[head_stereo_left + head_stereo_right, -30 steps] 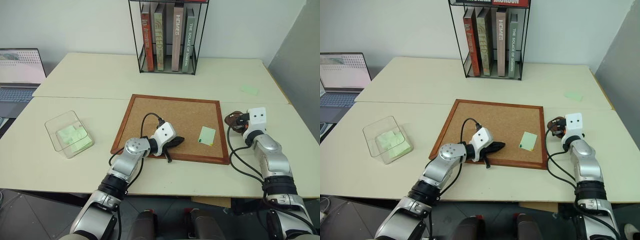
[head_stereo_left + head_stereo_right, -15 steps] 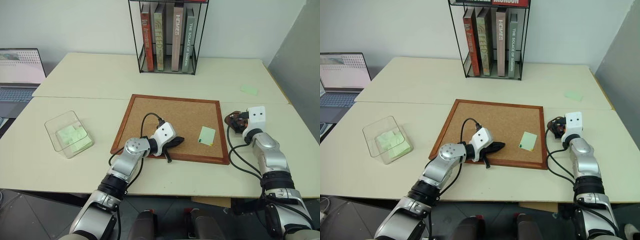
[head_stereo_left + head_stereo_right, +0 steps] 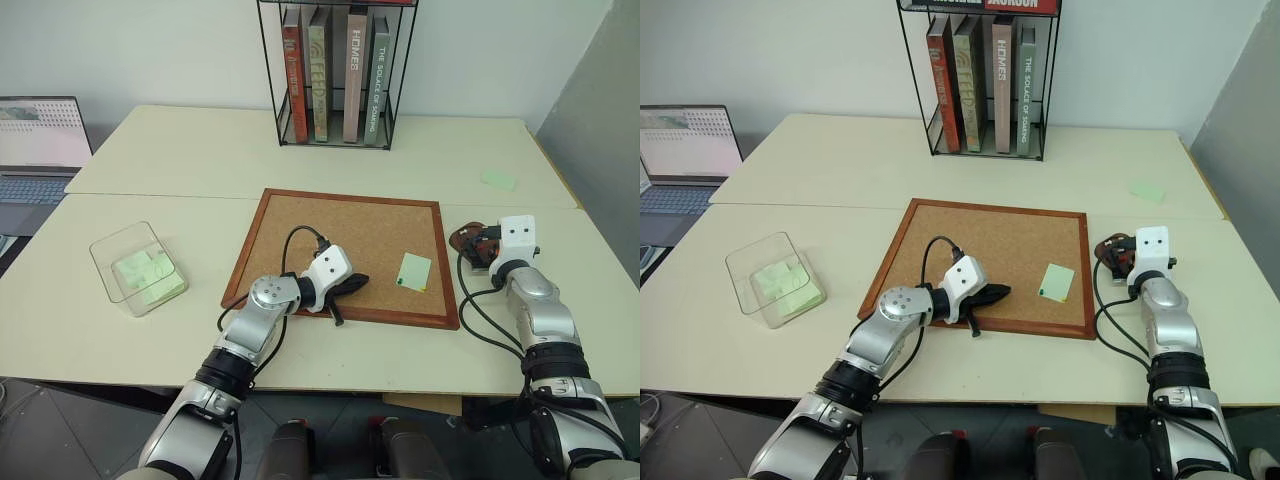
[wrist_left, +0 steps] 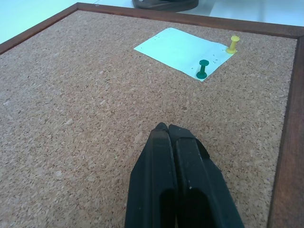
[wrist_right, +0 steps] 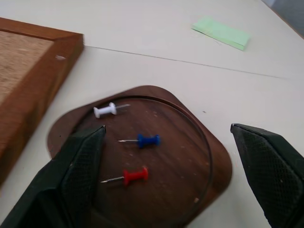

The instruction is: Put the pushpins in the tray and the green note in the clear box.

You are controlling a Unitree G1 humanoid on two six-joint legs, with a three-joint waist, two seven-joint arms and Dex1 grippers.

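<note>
The green note (image 4: 183, 46) lies flat on the cork board (image 3: 345, 250), held at one edge by a green pushpin (image 4: 203, 69) and a yellow pushpin (image 4: 232, 44). My left gripper (image 4: 167, 127) rests shut on the cork a short way from the note, holding nothing. Right of the board sits the brown tray (image 5: 190, 142) with a white pushpin (image 5: 105, 110), a blue one (image 5: 148, 140) and a red one (image 5: 134, 175) lying in it. My right gripper (image 5: 167, 128) hovers open just above the tray. The clear box (image 3: 137, 267) stands at the left and holds pale green notes.
A black wire rack of books (image 3: 335, 70) stands at the back behind the board. A laptop (image 3: 35, 150) sits at the far left. Another pale green note (image 3: 498, 180) lies on the table beyond the tray.
My right gripper has opened over the tray and its wrist has swung slightly to the right. The left arm has stayed still.
</note>
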